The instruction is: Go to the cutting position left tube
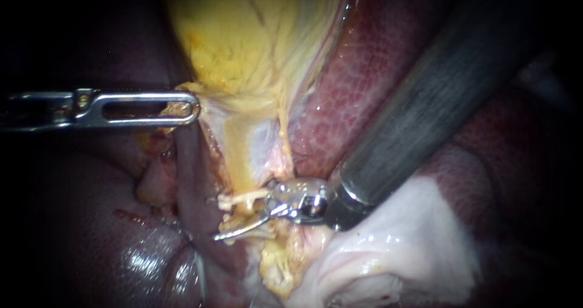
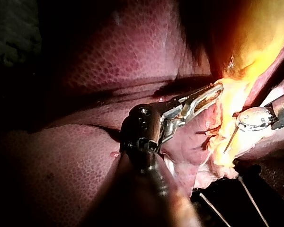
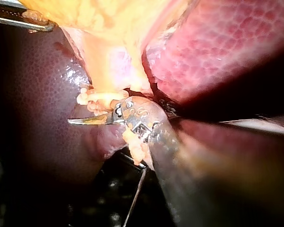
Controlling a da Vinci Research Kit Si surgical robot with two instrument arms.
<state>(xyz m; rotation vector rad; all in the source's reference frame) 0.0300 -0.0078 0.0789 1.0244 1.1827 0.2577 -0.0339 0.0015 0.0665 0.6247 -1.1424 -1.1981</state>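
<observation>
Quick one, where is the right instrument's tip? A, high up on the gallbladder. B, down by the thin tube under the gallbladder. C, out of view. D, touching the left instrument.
B: the right instrument's tip sits beside the pale tube below the gallbladder, well apart from the left instrument.

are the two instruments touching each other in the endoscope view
No, the left instrument sits up at the lower edge of the gallbladder, while the right instrument lies apart, lower down among the pale strands.
</observation>
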